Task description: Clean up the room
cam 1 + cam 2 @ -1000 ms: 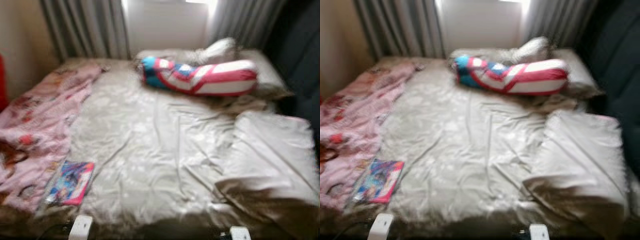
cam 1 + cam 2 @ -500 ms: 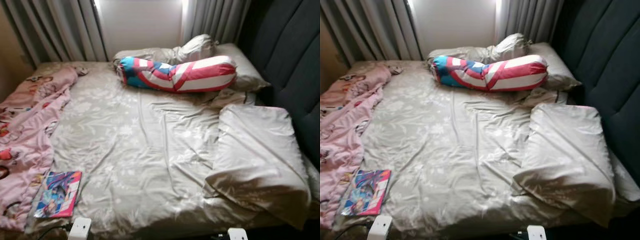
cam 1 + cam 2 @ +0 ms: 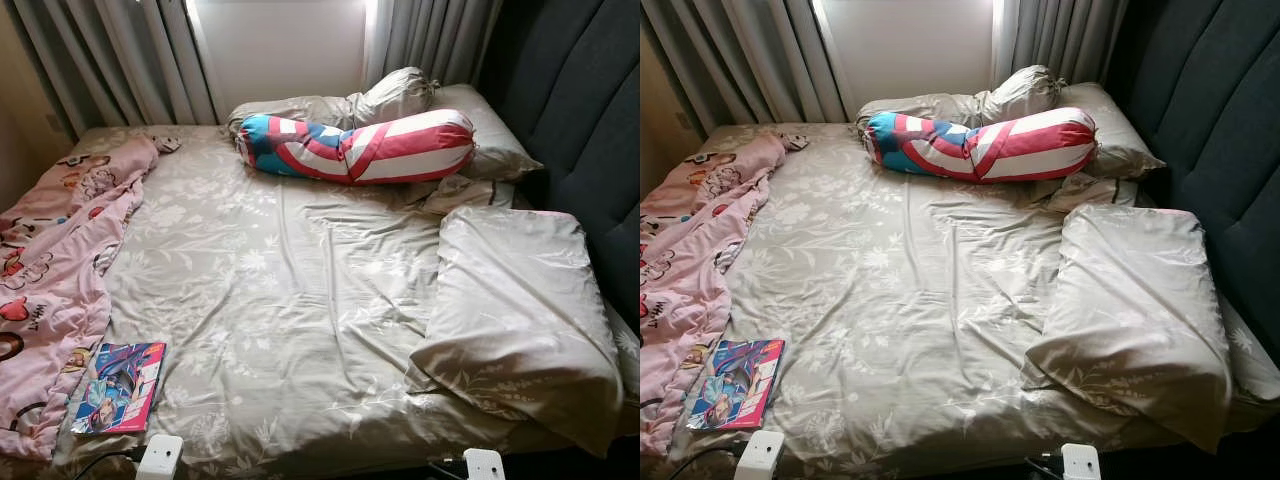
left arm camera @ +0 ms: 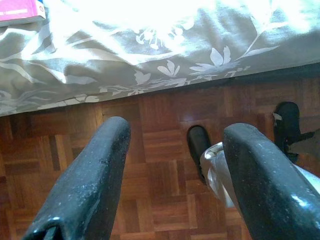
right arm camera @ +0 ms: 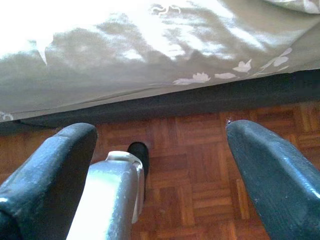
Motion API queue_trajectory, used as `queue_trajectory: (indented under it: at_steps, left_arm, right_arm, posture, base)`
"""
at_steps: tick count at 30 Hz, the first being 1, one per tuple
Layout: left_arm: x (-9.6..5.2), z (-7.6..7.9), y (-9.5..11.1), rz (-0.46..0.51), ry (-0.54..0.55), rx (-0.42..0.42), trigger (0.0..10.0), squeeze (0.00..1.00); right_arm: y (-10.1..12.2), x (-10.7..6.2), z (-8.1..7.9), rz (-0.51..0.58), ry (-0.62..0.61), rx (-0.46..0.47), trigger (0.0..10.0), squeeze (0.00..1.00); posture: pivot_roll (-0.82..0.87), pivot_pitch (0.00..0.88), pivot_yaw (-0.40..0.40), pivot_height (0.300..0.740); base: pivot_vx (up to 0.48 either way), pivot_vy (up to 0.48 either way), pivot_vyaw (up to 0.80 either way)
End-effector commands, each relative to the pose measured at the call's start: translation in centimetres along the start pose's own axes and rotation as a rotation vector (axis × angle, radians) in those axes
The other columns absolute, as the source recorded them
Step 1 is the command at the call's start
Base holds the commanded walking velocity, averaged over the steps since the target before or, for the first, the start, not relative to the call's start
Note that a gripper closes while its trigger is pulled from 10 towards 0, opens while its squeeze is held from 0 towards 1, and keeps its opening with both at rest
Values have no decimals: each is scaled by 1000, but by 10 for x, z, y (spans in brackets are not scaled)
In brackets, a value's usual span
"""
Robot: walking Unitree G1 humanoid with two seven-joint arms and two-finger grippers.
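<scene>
— What has changed for you just now?

— My head camera has settled. A second ago the whole picture was blurred and turned more to the left; now it is sharp and I stand square to the bed (image 3: 300, 300). The things themselves did not move, only my view of them.

— And your hands?

— Both hang low at the near edge of the bed, over the wooden floor (image 4: 150, 165). My left hand (image 4: 172, 185) is spread wide and holds nothing. My right hand (image 5: 160, 175) is spread too, also with nothing in it.

— So what is there to tidy?

— The book (image 3: 120, 387) lies flat at about 8 o'clock, close to the near edge, just beside the pink blanket (image 3: 50, 290). That blanket is bunched along the left side, from 8 to 10 o'clock. The bolster (image 3: 355, 148) lies across the far end at 12 o'clock, in front of the grey pillows (image 3: 400, 95). Another pillow (image 3: 515, 310) lies at 4 o'clock, near the dark headboard (image 3: 590, 120).

— What does the clear view mean for the work?

— I judge that nothing is tidied yet. The book is nearest to my left hand, so it seems the easy first thing. The sheet is wrinkled and the book is thin, so to pinch it may be awkward.
</scene>
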State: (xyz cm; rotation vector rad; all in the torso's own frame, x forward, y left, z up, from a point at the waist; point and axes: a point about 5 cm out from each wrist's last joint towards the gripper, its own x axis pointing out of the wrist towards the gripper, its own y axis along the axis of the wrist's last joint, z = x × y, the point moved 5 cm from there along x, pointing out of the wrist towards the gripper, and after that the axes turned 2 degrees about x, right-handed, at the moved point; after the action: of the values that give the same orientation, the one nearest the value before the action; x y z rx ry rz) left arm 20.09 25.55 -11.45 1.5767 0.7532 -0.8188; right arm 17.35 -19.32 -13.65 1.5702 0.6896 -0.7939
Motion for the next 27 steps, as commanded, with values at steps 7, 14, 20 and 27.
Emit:
queue_trajectory:
  at_steps: [7, 14, 20, 27]
  left_arm:
    - [0, 2, -2, -7, -3, 0, 10000, 0]
    - [0, 2, -1, -5, -3, -4, 10000, 0]
    - [0, 2, -1, -5, -3, -3, 10000, 0]
    - [0, 2, -1, -4, -3, -2, 10000, 0]
  right_arm:
    - [-3, -1, 2, -20, 4, -12, 10000, 0]
    - [-2, -1, 2, -17, 9, -22, 10000, 0]
    - [-2, 0, 2, -15, 7, -32, 10000, 0]
    - [-1, 0, 2, -14, 8, -33, 10000, 0]
  posture:
    - [-32, 0, -25, 740]
    - [-28, 0, -28, 740]
    - [-30, 0, -28, 740]
    - [-28, 0, -29, 740]
  base:
    - [0, 0, 0]
    - [0, 0, 0]
    - [0, -129, 0]
    - [0, -341, 0]
